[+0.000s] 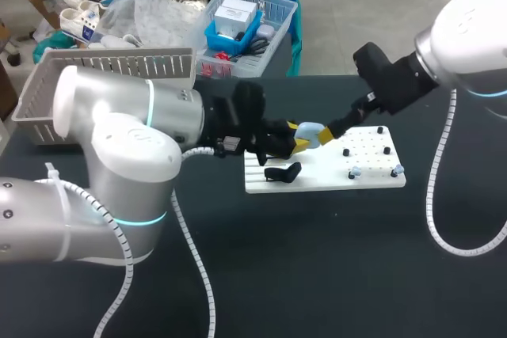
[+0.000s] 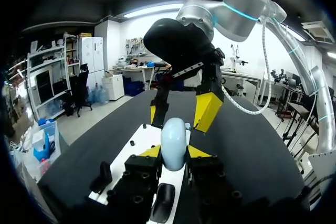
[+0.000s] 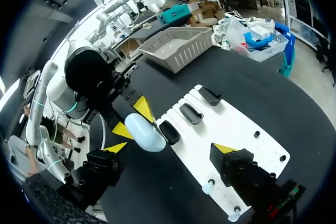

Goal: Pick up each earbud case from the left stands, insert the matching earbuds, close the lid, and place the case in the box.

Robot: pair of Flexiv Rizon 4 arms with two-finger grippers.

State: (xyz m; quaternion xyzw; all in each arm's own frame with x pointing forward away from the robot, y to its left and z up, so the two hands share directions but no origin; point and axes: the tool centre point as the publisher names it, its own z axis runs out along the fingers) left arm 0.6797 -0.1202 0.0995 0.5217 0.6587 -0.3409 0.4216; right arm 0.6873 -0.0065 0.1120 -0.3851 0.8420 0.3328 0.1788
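While the left gripper (image 2: pixel 173 152) clamps the earbud case (image 1: pixel 310 134) by the white board (image 1: pixel 372 162), right gripper (image 3: pixel 170 149) gapes.

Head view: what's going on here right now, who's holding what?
The left tool is shut on the pale blue earbud case, holding it over the white board. The right tool is open right at the case, its fingers spread and not gripping it. The grey basket sits at the table's back left.

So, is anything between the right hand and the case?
Nothing. In the left wrist view the open right hand hangs close by the case, and only air shows in the gap.
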